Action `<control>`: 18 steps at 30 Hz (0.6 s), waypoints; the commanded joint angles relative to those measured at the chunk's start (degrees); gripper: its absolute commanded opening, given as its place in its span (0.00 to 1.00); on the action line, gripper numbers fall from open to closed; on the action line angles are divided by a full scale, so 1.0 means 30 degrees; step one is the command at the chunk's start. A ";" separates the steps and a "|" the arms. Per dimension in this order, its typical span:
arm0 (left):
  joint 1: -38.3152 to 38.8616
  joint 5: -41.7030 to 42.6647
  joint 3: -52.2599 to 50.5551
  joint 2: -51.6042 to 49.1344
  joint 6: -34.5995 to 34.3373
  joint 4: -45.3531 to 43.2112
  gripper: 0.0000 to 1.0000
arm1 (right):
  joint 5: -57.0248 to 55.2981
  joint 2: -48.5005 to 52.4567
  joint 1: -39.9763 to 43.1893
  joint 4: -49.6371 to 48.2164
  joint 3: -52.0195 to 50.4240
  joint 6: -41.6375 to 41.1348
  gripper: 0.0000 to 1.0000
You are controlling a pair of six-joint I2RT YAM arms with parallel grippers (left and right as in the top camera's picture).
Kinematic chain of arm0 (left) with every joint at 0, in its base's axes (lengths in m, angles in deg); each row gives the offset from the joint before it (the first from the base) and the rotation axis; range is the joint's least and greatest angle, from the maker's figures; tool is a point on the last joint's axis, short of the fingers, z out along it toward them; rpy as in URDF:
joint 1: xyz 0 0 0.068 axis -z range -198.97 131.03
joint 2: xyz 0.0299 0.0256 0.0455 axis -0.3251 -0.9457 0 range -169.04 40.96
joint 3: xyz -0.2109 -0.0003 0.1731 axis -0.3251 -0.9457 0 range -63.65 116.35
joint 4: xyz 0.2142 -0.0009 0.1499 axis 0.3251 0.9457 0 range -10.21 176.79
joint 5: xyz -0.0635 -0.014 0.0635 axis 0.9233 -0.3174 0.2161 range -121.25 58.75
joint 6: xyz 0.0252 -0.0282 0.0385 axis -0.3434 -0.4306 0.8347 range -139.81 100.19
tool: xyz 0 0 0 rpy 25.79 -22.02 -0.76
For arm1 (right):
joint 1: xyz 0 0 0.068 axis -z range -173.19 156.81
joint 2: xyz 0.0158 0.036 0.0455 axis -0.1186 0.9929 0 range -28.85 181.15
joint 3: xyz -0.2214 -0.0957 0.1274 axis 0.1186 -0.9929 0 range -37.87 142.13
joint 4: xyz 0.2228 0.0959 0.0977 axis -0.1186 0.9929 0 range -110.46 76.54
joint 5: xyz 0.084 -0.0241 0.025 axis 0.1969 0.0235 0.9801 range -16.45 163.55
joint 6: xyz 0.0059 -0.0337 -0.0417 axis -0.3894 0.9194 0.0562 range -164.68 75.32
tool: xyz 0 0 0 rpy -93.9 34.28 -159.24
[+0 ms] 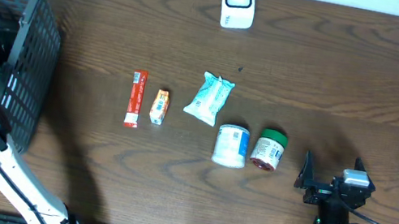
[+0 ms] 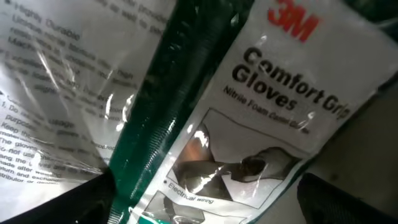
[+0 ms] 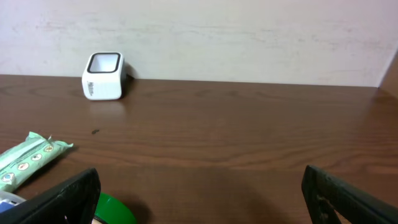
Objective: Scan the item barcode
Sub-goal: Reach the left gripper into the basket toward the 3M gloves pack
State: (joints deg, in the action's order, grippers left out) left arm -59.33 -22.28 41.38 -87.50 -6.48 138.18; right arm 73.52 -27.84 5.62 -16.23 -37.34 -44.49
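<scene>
Hovering wide open over the glove packet, the left gripper should pinch 1 edge, keeping the print uncovered. The right gripper gapes wide too.

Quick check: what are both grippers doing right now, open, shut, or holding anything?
Left gripper: open, close over the glove packet, nothing gripped.
Right gripper: open, empty.
</scene>
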 commanded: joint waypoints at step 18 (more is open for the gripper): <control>-0.0022 0.0539 -0.1588 0.2696 -0.0102 -0.1792 0.81 | -0.0175 -0.0080 0.0117 0.0015 -0.0073 -0.0058 0.99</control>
State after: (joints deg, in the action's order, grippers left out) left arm -59.20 -24.36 36.62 -83.50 -6.44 132.70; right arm 73.52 -27.84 5.62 -16.23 -37.34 -44.49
